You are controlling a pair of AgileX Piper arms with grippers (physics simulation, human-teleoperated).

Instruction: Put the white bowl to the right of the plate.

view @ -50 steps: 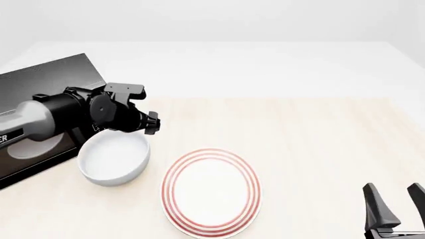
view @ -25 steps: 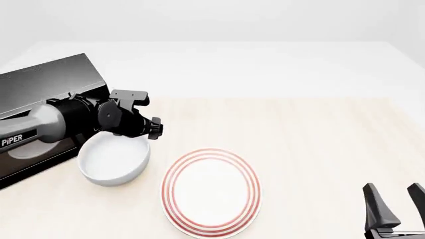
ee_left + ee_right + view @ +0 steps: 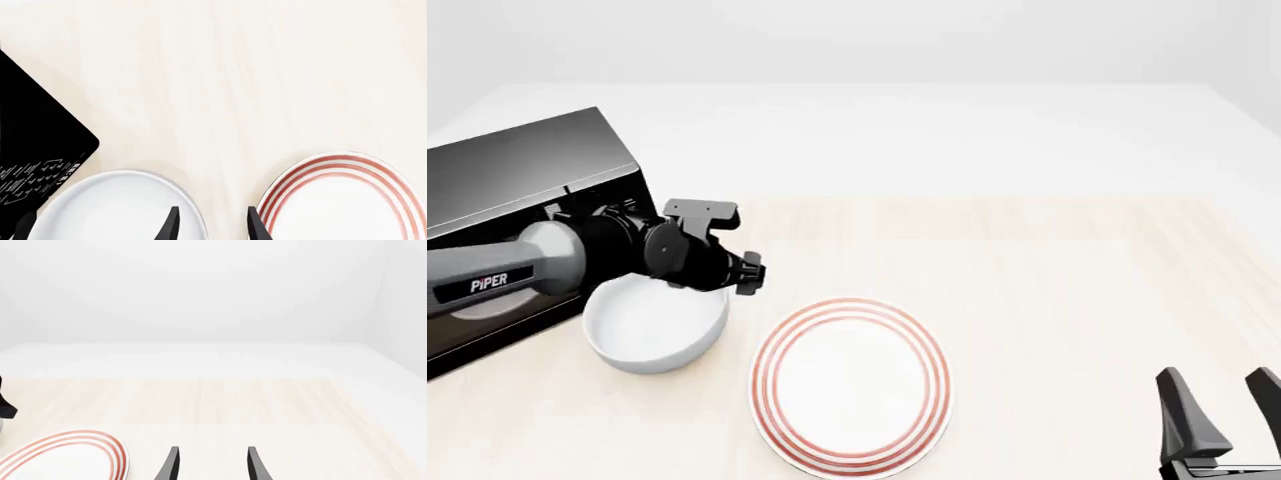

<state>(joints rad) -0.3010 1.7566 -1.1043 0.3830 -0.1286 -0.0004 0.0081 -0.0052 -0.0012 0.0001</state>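
The white bowl [image 3: 647,330] sits on the wooden table, left of the plate [image 3: 851,385], which is flat with red rings. My left gripper [image 3: 703,283] hangs over the bowl's right rim, pointing down. In the left wrist view the left gripper [image 3: 213,226] is open. One of its fingers [image 3: 171,225] is over the inside of the bowl [image 3: 107,210]. The other is over the table strip before the plate [image 3: 340,205]. My right gripper [image 3: 1225,415] stands open and holds nothing at the near right corner. In the right wrist view the right gripper [image 3: 213,465] shows the plate's edge [image 3: 73,450] to one side.
A black box [image 3: 521,180] stands at the left, close behind the bowl; its plain corner shows in the left wrist view as the box [image 3: 33,150]. Bare wood lies to the right of the plate, between it and the right gripper.
The left arm has moved right and lower, from behind the bowl to over its right rim. Bowl, plate and right gripper have not moved.
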